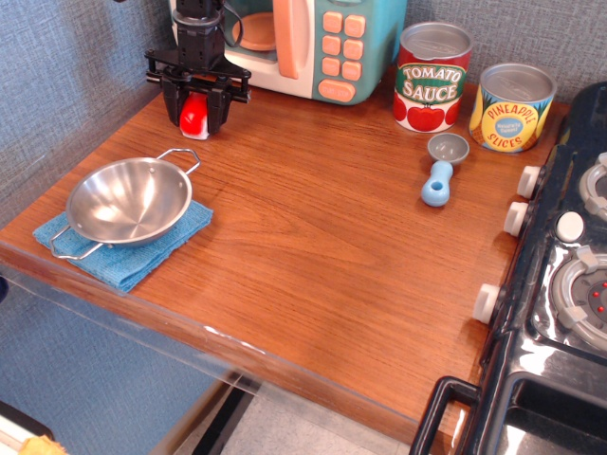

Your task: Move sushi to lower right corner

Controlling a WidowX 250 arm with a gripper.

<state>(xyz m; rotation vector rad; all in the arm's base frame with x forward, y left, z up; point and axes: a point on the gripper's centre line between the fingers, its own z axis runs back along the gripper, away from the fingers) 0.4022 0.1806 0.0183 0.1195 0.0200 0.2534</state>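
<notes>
Single view; high front-left, angled down over tabletop

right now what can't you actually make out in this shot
- Sushi: the gripper and its fingers cover its sides, so firm contact can't be confirmed.
- Arm above the gripper: cut off by the top edge.
- Toy stove: cropped by the right edge.
- Blue cloth: its middle is hidden under the steel bowl.

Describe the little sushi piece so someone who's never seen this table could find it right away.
Start at the teal toy microwave at the table's back edge. In front of its left end, the black tool closes around a small oblong sushi piece with a glossy red top and white base. Nothing else near that corner is red.
</notes>
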